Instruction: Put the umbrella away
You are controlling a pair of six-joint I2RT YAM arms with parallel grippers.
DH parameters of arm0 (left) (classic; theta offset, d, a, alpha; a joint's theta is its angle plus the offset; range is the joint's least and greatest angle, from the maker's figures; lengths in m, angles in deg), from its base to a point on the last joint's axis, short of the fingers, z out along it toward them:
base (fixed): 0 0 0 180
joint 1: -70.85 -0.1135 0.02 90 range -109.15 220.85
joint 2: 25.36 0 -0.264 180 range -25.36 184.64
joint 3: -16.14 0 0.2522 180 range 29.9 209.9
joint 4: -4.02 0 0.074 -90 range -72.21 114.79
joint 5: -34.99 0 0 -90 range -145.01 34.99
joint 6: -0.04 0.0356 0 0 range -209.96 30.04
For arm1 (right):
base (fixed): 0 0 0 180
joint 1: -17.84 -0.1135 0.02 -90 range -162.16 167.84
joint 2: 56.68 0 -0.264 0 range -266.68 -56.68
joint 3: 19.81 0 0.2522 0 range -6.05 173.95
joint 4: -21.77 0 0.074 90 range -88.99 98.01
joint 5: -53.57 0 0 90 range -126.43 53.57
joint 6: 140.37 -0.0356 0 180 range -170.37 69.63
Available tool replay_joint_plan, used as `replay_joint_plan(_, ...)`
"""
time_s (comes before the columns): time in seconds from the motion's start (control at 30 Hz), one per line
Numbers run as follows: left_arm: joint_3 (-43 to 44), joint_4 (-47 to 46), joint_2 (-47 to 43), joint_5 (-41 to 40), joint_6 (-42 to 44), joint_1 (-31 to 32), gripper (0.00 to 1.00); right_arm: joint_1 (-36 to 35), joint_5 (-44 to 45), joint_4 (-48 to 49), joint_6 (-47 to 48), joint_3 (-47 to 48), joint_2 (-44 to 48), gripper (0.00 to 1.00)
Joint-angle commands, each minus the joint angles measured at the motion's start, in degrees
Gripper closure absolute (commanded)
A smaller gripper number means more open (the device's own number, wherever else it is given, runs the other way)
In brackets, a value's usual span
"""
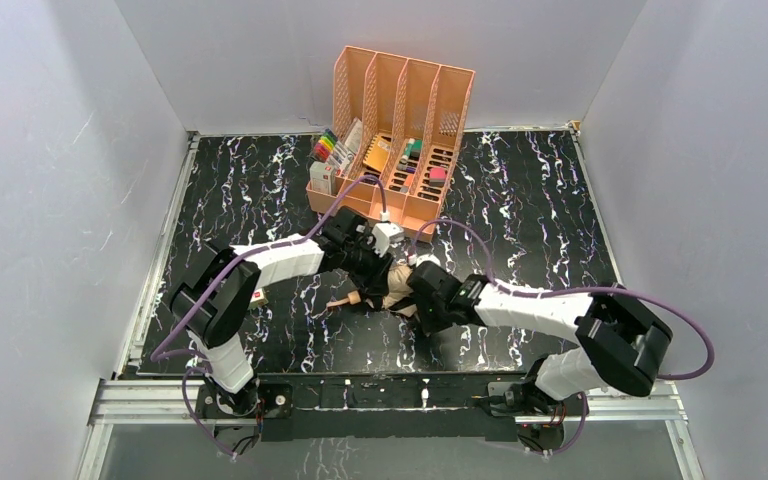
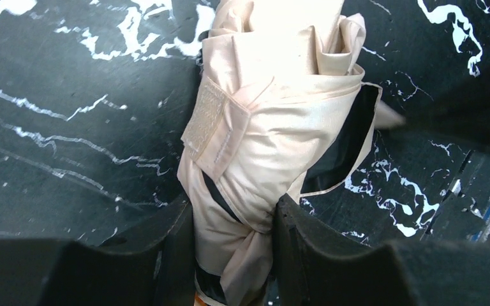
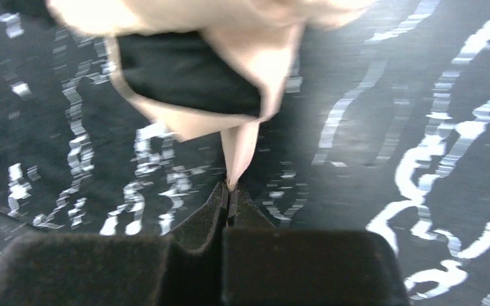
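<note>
The umbrella (image 1: 392, 290) lies folded on the black marbled table between the two arms, its beige fabric bunched and black lining showing. My left gripper (image 2: 234, 207) is shut on the umbrella (image 2: 274, 115) near one end, a finger on each side of the bundle. A beige velcro tab (image 2: 207, 118) lies flat on the fabric above the fingers. My right gripper (image 3: 230, 188) is shut on a thin beige strip (image 3: 239, 150) that hangs from the umbrella (image 3: 198, 76). In the top view the left gripper (image 1: 375, 275) and the right gripper (image 1: 415, 300) meet over the bundle.
A peach file organizer (image 1: 400, 110) stands at the back centre with pens and small items in its front tray. Coloured markers (image 1: 328, 148) and a small cream box (image 1: 322, 178) sit at its left. White walls close in the table on three sides.
</note>
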Motion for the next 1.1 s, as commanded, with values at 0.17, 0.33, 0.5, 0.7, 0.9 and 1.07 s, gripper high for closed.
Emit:
replay_joint_plan(0.17, 1.24, 3.29, 1.2, -7.17, -3.16, -7.72, 1.0, -16.68, -11.07, 3.43, -13.91, -3.92, -0.12, 1.0)
replay_joint_plan(0.33, 1.13, 2.85, 0.7, -8.67, -3.37, -8.6, 1.0, -20.02, -12.59, 5.34, -17.09, -4.34, 2.02, 1.0)
replay_joint_plan(0.5, -0.05, 2.27, -0.62, -12.42, -2.96, -8.6, 1.0, -20.91, -14.46, 7.44, -19.84, -6.56, 5.97, 1.0)
replay_joint_plan(0.7, -4.51, -2.5, -5.11, -21.48, -2.71, -5.89, 1.0, -20.91, -16.62, 11.27, -22.14, -10.62, 9.92, 1.0)
replay_joint_plan(0.9, -10.11, -9.81, -8.05, -36.86, -2.38, 4.15, 1.0, -20.91, -17.31, 13.81, -21.71, -11.61, 6.86, 1.0)
replay_joint_plan(1.07, -10.77, -9.9, -6.61, -41.94, -1.82, 7.02, 1.0, -20.91, -16.54, 14.28, -21.53, -12.4, 7.4, 1.0)
